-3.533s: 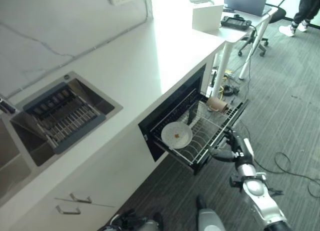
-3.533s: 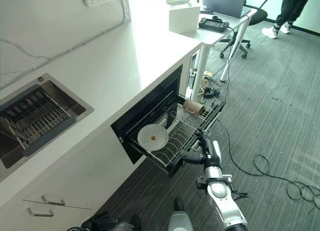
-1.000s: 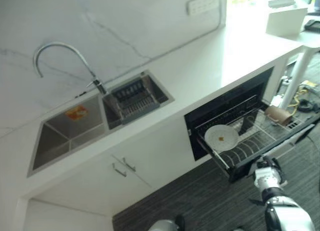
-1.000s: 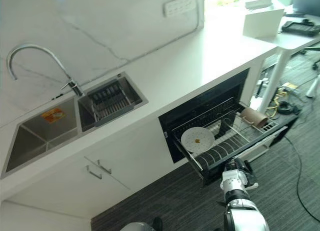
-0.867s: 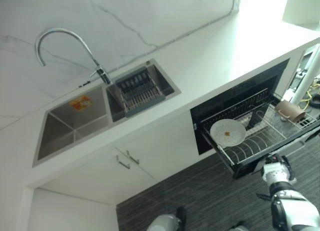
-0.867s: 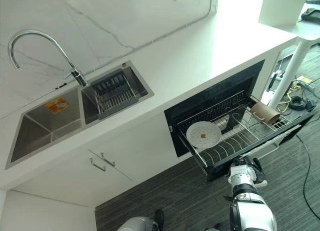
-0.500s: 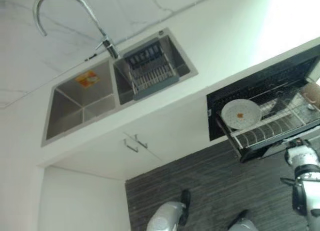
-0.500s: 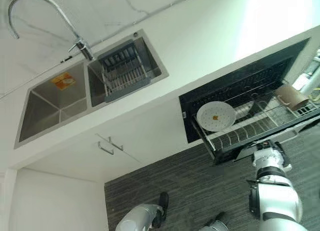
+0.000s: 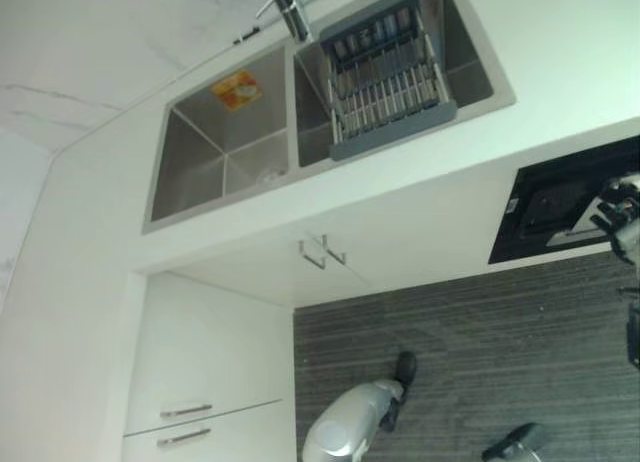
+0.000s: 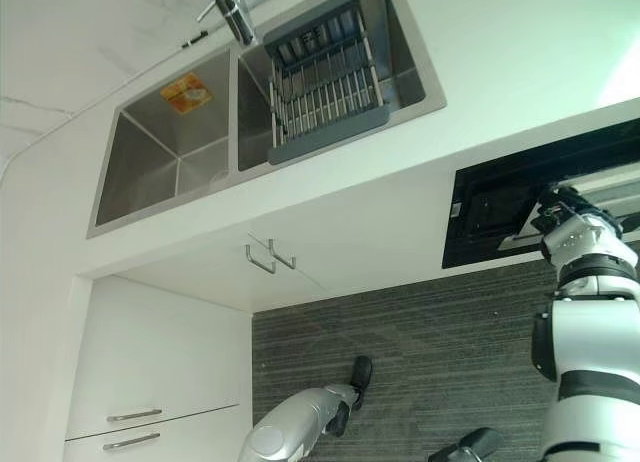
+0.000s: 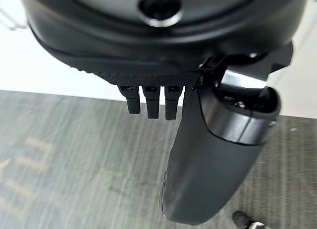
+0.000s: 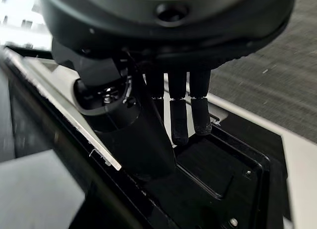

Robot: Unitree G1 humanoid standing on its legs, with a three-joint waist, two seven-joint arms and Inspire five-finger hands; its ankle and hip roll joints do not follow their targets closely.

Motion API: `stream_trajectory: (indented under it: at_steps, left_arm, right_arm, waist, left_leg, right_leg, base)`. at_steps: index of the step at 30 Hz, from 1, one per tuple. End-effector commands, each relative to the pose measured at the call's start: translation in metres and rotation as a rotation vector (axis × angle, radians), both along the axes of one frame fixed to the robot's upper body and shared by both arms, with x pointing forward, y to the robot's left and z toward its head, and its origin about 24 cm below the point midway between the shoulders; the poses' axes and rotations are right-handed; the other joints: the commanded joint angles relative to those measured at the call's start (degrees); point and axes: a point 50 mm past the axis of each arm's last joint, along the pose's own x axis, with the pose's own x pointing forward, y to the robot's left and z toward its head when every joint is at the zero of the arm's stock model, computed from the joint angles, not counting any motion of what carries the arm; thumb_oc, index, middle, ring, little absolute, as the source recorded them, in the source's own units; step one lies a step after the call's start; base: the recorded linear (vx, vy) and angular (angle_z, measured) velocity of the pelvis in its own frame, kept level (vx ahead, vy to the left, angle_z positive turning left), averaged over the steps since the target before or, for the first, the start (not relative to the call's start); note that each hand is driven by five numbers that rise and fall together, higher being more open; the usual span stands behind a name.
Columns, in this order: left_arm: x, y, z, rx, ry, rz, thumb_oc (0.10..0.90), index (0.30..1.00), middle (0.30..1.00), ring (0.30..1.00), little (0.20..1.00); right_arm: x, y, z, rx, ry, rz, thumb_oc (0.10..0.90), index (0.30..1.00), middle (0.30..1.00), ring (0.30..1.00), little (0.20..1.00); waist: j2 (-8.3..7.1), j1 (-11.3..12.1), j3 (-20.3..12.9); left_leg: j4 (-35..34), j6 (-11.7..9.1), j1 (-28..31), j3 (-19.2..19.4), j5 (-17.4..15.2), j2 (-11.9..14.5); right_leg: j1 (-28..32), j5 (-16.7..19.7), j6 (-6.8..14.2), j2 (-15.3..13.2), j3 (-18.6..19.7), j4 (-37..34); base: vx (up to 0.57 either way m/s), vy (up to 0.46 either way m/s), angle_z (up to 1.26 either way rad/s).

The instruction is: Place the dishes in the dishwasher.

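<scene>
Fingers of the right hand [image 12: 148, 115] hang relaxed at the dishwasher [image 10: 500, 207] under the white counter [image 10: 520, 72].

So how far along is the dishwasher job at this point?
Nearly done, it seems: the dishwasher looks mostly closed, no rack or dish visible. The right hand is at its door, fingers extended. The left hand holds nothing. A gap seems to remain, so shutting fully is left.
</scene>
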Motion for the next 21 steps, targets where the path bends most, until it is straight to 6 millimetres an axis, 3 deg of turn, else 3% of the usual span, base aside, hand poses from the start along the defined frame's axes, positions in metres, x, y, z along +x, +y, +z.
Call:
stream_trajectory:
  at_steps: [1,8,11,12,15,16,17,18,21]
  left_arm:
    - [-0.005,0.038,0.006,0.097,0.049,-0.1,0.8,0.9,0.9,0.9,0.9]
    - [0.003,0.04,0.006,0.091,-0.001,-0.127,0.8,0.9,0.9,0.9,0.9]
    - [0.0,0.042,0.007,0.092,-0.011,-0.132,0.8,0.9,0.9,0.9,0.9]
    - [-0.001,0.043,0.007,0.096,-0.023,-0.13,0.8,0.9,0.9,0.9,0.9]
    - [0.004,0.042,0.007,0.109,-0.052,-0.116,0.8,0.9,0.9,0.9,0.9]
    - [0.013,0.039,0.007,0.118,-0.093,-0.105,0.8,0.9,0.9,0.9,0.9]
    - [0.016,0.039,0.007,0.118,-0.105,-0.106,0.8,0.9,0.9,0.9,0.9]
    - [0.02,0.038,0.007,0.125,-0.124,-0.1,0.8,0.9,0.9,0.9,0.9]
    - [0.035,0.037,0.007,0.157,-0.191,-0.061,0.8,0.9,0.9,0.9,0.9]
  right_arm:
    - [0.049,0.07,0.1,-0.145,-0.436,0.424,0.4,0.3,0.3,0.3,0.3]
    - [0.046,0.072,0.117,-0.267,-0.468,0.502,0.413,0.319,0.319,0.319,0.319]
    - [0.046,0.072,0.119,-0.314,-0.488,0.503,0.4,0.3,0.3,0.3,0.3]
    - [0.046,0.073,0.116,-0.458,-0.427,0.462,0.4,0.3,0.3,0.3,0.3]
    - [0.048,0.078,0.109,-0.456,-0.469,0.438,0.4,0.3,0.3,0.3,0.3]
    - [0.053,0.095,0.087,-0.436,-0.491,0.466,0.8,0.9,0.9,0.9,0.9]
    - [0.055,0.1,0.081,-0.435,-0.49,0.473,0.8,0.9,0.9,0.9,0.9]
    - [0.057,0.11,0.068,-0.421,-0.495,0.494,0.8,0.9,0.9,0.9,0.9]
    - [0.055,0.136,0.023,-0.357,-0.497,0.564,0.8,0.9,0.9,0.9,0.9]
  waist:
    - [-1.12,3.7,-2.5]
    - [-1.81,4.5,-1.9]
    - [-1.95,4.5,-1.7]
    - [-2.48,4.1,-1.5]
    - [-3.51,3.9,-1.0]
    - [-4.76,3.0,-0.1]
    - [-5.28,2.8,-0.3]
    - [-5.8,2.3,0.2]
    - [-8.01,0.1,0.9]
  left_leg:
    - [9.7,-7.3,-1.3,-2.9,-10.5,8.3]
    - [9.7,-7.1,-2.4,-3.8,-9.9,8.2]
    - [9.7,-7.2,-2.3,-3.9,-9.9,8.4]
    - [9.7,-7.4,-2.0,-3.6,-10.2,8.8]
    - [9.7,-7.4,-1.8,-3.9,-10.5,9.3]
    - [9.7,-7.2,-1.8,-3.6,-9.5,9.9]
    - [9.7,-7.4,-1.2,-3.6,-10.8,10.2]
    - [9.7,-7.1,-1.6,-3.4,-9.5,10.3]
    - [9.7,-7.0,-0.8,-2.3,-9.8,11.5]
  right_leg:
    - [-3.1,0.3,3.9,-0.4,8.6,-3.1]
    - [-3.3,0.9,4.1,-0.4,8.2,-3.1]
    - [-3.2,0.8,4.2,0.1,8.2,-3.1]
    - [-3.3,0.9,4.2,0.5,8.5,-3.1]
    - [-3.0,1.2,4.1,0.9,8.5,-3.1]
    - [-3.1,3.1,3.3,1.2,7.6,-3.1]
    - [-2.5,1.7,4.0,1.6,8.3,-3.1]
    - [-2.9,3.2,3.1,1.7,7.8,-3.1]
    - [-2.6,3.0,2.7,3.3,8.8,-3.1]
  base:
    - [0.0,0.03,0.27]
    - [-0.01,0.001,0.04]
    - [-0.02,-0.011,0.01]
    - [-0.04,-0.017,0.0]
    - [-0.06,-0.109,-0.06]
    - [-0.02,-0.204,-0.08]
    - [-0.12,-0.188,-0.1]
    - [-0.03,-0.141,-0.02]
    - [-0.07,-0.153,-0.04]
